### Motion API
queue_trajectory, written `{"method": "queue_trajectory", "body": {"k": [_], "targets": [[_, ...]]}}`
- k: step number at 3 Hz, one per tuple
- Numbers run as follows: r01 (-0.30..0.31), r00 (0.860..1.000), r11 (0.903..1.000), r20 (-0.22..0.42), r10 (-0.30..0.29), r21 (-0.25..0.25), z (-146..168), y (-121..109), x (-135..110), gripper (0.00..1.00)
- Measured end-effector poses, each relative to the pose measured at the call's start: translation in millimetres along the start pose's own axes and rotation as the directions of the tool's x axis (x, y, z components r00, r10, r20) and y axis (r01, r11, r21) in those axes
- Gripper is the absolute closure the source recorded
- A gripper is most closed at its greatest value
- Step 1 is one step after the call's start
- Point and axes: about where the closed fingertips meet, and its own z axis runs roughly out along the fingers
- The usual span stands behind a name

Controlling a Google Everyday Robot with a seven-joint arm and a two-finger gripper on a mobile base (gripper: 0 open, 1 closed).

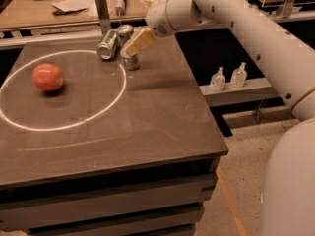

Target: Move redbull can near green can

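Observation:
The redbull can (131, 61) stands upright on the dark table (147, 127) near its far edge, its silver top showing and its middle hidden behind my gripper (137, 42). The gripper reaches in from the right and sits right at the can, at mid height. The green can (107, 45) lies on its side just left of the redbull can, a small gap apart, on the line of the white circle (64, 127).
A red apple (47, 77) sits inside the white circle at the left. My arm (236, 18) spans the upper right. Two small bottles (229, 76) stand on a low shelf right of the table. A cluttered bench (74, 4) runs behind.

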Motion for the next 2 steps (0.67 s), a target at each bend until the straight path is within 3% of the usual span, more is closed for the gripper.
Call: {"method": "queue_trajectory", "body": {"k": [1, 2], "targets": [[-0.015, 1.0, 0.9999, -0.016, 0.015, 0.004, -38, 3, 6, 0.0], [-0.061, 0.996, 0.9967, -0.054, 0.064, 0.054, -82, 9, 25, 0.0]]}}
